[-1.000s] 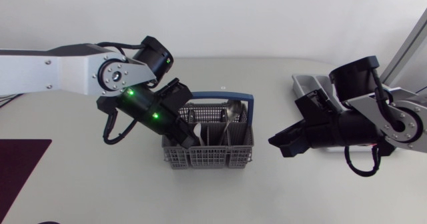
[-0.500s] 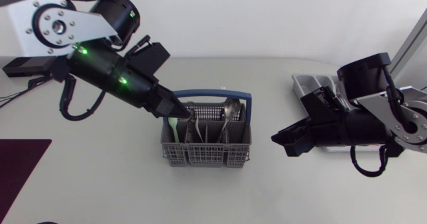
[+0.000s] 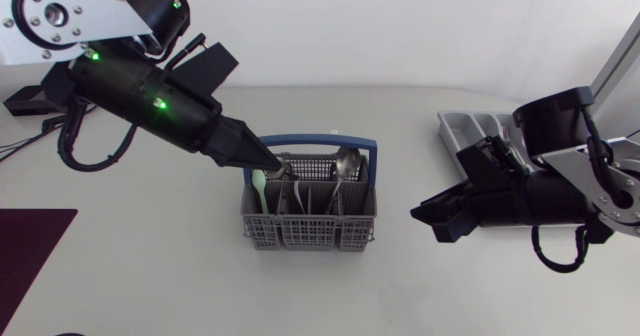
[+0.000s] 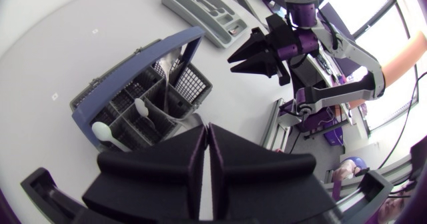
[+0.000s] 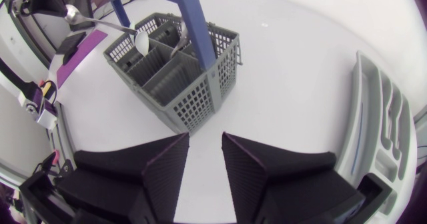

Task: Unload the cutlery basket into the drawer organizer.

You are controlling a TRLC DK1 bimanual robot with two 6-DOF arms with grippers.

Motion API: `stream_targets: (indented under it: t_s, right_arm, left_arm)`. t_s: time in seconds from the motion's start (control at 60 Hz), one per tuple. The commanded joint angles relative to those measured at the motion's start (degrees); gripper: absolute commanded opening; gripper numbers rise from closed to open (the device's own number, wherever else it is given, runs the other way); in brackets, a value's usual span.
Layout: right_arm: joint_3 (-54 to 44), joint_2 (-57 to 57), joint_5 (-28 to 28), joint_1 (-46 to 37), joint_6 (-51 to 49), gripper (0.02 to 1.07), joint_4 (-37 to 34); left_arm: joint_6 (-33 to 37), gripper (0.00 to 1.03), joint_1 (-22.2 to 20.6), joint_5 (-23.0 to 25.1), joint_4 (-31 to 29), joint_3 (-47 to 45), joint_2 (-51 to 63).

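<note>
Cutlery basket (image 3: 310, 233) sits mid-table, with a pale green spoon (image 3: 260, 184) standing in its end compartment. Your left gripper (image 3: 272, 165), fingers pressed together, has pulled up out of it to well above the rim. Your right gripper (image 3: 425, 224), fingers spread, hangs beside the drawer organizer (image 3: 465, 128).

left arm (image 3: 150, 106): black, green LEDs | right arm (image 3: 530, 201): black, silver link

Head camera, fixed high above, looks down on the tabletop (image 3: 150, 276). Left wrist camera hangs above the cutlery basket (image 4: 193, 84), looking down past a green spoon (image 4: 100, 128) into it. Right wrist camera sits low, facing left toward the basket. All three share it.
</note>
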Motion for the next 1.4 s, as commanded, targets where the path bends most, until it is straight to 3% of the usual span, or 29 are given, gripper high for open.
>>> stream_targets:
  t_s: [0.0,0.35,0.567,0.817,1.067,1.383]
  right_arm:
    - [-1.21,-2.03,-1.47,-0.55,-1.61,0.42,-0.96]
    - [-1.3,-14.69,-6.13,0.41,-5.04,0.42,-3.33]
    - [-3.41,-19.7,-7.54,4.63,-8.56,0.42,-2.54]
    - [-6.4,-20.22,-8.24,12.89,-13.04,0.42,1.94]
    - [-7.81,-19.78,-7.27,19.66,-16.38,0.42,4.49]
    - [-8.95,-13.63,-7.19,22.03,-18.84,0.39,9.41]
  left_arm:
    - [0.57,0.04,1.03,2.01,-1.73,2.88,-1.58]
    - [10.59,0.04,-0.99,9.92,-9.64,3.32,-1.93]
    - [16.74,0.04,-5.56,10.71,-13.6,3.32,0.79]
    - [20.79,0.04,-12.24,10.63,-14.04,4.64,5.72]
    - [24.65,0.04,-14.79,10.63,-15.71,8.6,11.69]
    - [25.45,0.04,-16.46,10.63,-16.67,10.53,14.68]
